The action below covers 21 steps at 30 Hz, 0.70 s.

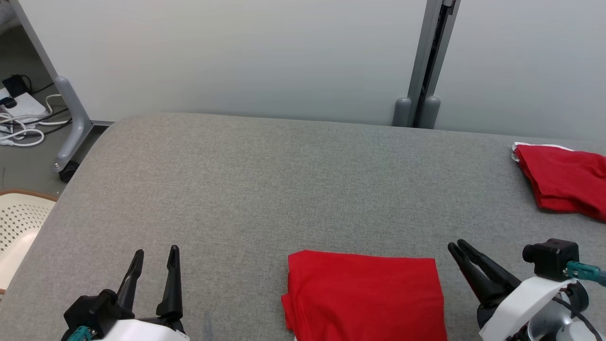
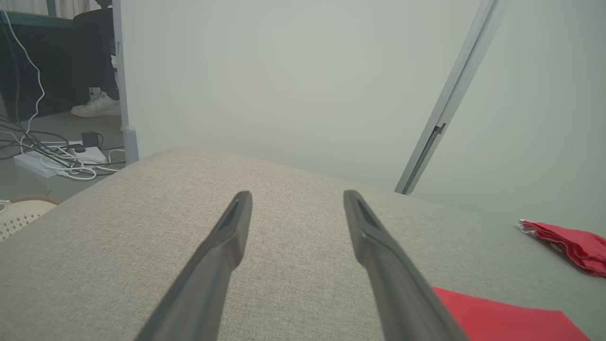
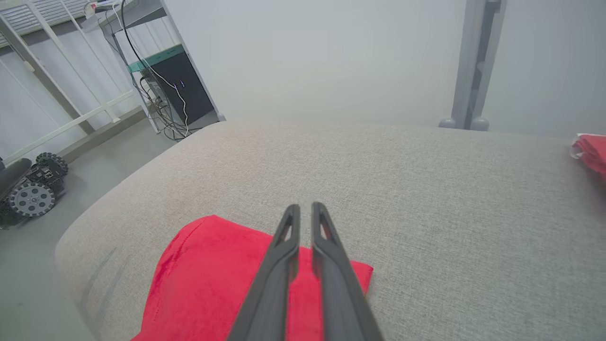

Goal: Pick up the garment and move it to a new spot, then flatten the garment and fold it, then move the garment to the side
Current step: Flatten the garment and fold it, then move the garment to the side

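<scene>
Left gripper hangs low over the table, fingers wide and empty. Right gripper leans beside the folded garment, fingers barely parted, holding nothing.

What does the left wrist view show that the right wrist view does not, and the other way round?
Left wrist view, not the right: the left gripper wide open, a person's white shoe, a power strip. Right wrist view, not the left: the right gripper with a narrow gap, a wheeled machine. Both: the grey table, the folded garment, a second red cloth, the grey post.
</scene>
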### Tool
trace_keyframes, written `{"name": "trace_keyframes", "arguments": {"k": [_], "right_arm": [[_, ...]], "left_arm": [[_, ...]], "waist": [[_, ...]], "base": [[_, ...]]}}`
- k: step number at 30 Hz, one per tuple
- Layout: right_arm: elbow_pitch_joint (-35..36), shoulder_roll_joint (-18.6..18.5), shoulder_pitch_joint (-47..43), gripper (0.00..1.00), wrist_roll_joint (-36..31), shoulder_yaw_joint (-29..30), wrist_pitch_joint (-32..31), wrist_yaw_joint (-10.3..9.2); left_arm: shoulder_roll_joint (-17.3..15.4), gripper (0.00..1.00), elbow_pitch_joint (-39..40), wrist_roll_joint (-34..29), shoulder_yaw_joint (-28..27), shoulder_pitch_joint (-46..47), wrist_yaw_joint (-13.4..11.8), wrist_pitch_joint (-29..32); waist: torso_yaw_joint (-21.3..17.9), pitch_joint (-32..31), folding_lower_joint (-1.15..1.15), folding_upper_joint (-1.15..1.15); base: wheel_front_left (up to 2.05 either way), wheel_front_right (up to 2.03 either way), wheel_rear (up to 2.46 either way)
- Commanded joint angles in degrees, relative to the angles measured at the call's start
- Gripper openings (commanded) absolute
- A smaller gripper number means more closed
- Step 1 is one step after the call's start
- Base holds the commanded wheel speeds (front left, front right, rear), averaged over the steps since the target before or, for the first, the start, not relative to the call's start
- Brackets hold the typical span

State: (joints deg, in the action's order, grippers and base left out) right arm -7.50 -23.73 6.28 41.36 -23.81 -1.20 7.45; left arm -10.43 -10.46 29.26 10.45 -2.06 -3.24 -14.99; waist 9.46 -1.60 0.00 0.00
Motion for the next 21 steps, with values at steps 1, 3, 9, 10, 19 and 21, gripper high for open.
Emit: {"name": "trace_keyframes", "arguments": {"k": [1,3,9,10,19,21], "right_arm": [[-0.29,0.31,-0.79,1.00,-0.77,0.79,-0.51,0.07],[-0.73,0.68,-0.80,1.00,-0.93,1.52,-1.02,0.07],[-3.87,2.56,-1.05,1.00,0.10,4.80,-5.17,0.07],[-4.66,2.94,-1.01,1.00,0.98,5.20,-6.55,0.07],[-12.96,4.43,1.46,1.00,5.62,8.18,-15.49,0.07],[-15.16,5.25,1.94,1.00,7.24,8.84,-17.58,0.08]], "left_arm": [[-0.42,1.00,0.02,-0.25,-0.15,0.10,0.01,-0.25],[-0.41,1.00,-0.02,-0.27,-0.12,0.17,0.03,-0.25],[-0.46,1.00,-0.13,-0.31,0.05,0.58,0.09,-0.26],[-0.48,1.00,-0.17,-0.30,0.08,0.61,0.03,-0.26],[-0.33,1.00,-0.62,-0.19,0.69,1.40,0.23,-0.21],[-0.28,1.00,-0.69,-0.13,0.74,1.61,0.23,-0.21]], "waist": [[-0.07,0.05,0.00,0.00],[-0.10,0.08,0.00,0.00],[-0.10,0.27,0.00,0.00],[-0.11,0.31,0.00,0.00],[0.67,0.89,0.00,0.00],[1.00,1.10,0.00,0.00]], "base": [[0.00,0.00,0.00],[0.00,0.00,0.00],[0.00,0.00,0.00],[0.00,0.00,0.00],[0.00,0.00,0.00],[0.00,0.00,0.00]]}}
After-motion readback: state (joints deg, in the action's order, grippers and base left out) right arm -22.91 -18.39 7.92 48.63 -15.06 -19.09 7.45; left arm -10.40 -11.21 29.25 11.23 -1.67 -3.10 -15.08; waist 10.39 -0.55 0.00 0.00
